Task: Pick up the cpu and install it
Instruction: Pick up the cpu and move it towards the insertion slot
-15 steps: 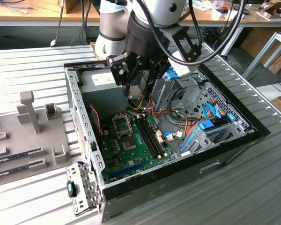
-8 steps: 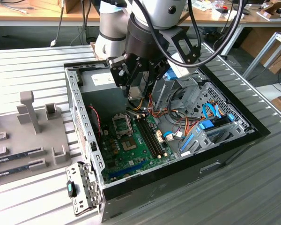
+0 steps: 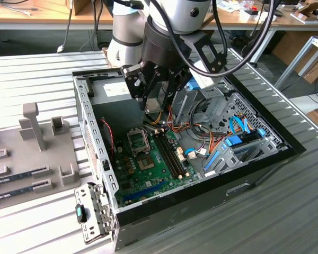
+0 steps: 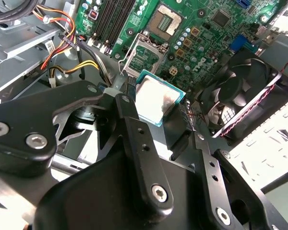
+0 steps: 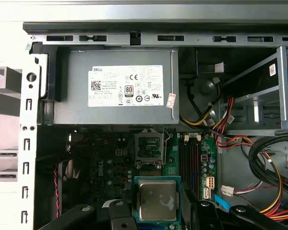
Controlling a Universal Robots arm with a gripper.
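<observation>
Cpu [image 5: 157, 200], a single chip, is pinched at its edges by the pincer [image 4: 156, 116], its two fingers [image 4: 126, 108] closed on it. It hangs over the motherboard [image 3: 148, 169] near the one open socket [image 3: 146, 162]. One grey power supply [image 5: 115, 88] shares the socket's case.

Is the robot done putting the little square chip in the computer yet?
Not yet. Done: the pick-up, since the gripper is shut on the cpu. In hand: it holds the chip in the air inside the computer case, above the motherboard. Left: the socket is open and empty, so the cpu is not installed.
</observation>
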